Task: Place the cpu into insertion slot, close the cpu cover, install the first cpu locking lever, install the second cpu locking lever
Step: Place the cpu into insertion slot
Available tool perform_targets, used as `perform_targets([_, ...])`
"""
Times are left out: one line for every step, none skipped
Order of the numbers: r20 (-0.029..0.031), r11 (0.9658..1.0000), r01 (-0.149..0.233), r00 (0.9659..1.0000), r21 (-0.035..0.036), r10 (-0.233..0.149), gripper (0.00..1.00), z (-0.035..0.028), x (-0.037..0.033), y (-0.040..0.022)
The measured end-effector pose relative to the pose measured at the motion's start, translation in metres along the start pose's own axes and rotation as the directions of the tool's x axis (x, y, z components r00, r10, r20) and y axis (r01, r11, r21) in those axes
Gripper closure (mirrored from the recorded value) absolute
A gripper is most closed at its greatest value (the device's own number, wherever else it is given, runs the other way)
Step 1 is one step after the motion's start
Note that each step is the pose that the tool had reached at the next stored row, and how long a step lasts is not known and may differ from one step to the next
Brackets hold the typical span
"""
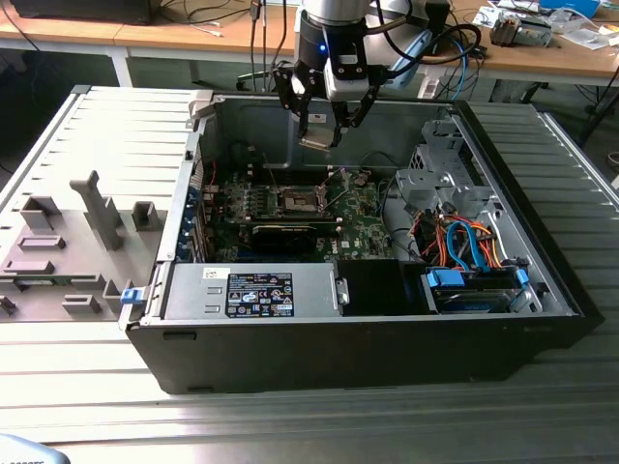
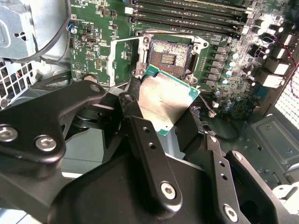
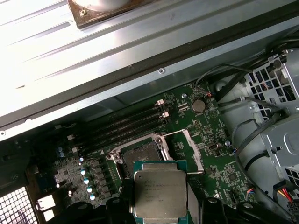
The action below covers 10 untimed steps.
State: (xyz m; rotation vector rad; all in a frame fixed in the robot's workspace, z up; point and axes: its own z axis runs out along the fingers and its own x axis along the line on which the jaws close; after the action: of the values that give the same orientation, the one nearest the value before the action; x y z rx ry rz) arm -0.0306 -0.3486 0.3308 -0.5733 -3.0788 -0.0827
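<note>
Silvery cpu [image 2: 166,98] is sitting clamped between black fingers [image 2: 140,133] of the gripper [image 1: 319,135]. It is hovering above the slot [image 1: 300,200], upper centre in the exterior view.

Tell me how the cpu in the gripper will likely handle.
The cpu looks like a thin, rigid plate, so it probably won't flex. Its smooth metal top may be slippery; the gripper grips it by opposite edges. Being small and flat, it is likely light.
</note>
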Motion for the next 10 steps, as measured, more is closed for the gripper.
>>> perform_targets([0.0, 1.0, -0.001, 1.0, 0.0, 0.001, 0.45, 0.0, 0.0, 0.0])
perform_targets([0.0001, 1.0, -0.001, 1.0, 0.0, 0.001, 0.45, 0.0, 0.0, 0.0])
perform_targets([0.0001, 1.0, -0.002, 1.0, 0.0, 0.002, 0.45, 0.0, 0.0, 0.0])
perform_targets([0.0002, 1.0, -0.004, 1.0, 0.0, 0.004, 0.45, 0.0, 0.0, 0.0])
perform_targets([0.0003, 1.0, -0.005, 1.0, 0.0, 0.005, 0.45, 0.0, 0.0, 0.0])
perform_targets([0.0003, 1.0, -0.006, 1.0, 0.0, 0.006, 0.45, 0.0, 0.0, 0.0])
perform_targets([0.0003, 1.0, -0.006, 1.0, -0.0001, 0.006, 0.45, 0.0, 0.0, 0.0])
perform_targets([0.0003, 1.0, -0.007, 1.0, -0.0001, 0.007, 0.45, 0.0, 0.0, 0.0])
perform_targets([0.0004, 1.0, -0.008, 1.0, -0.0001, 0.008, 0.45, 0.0, 0.0, 0.0])
perform_targets([0.0004, 1.0, -0.008, 1.0, -0.0001, 0.008, 0.45, 0.0, 0.0, 0.0])
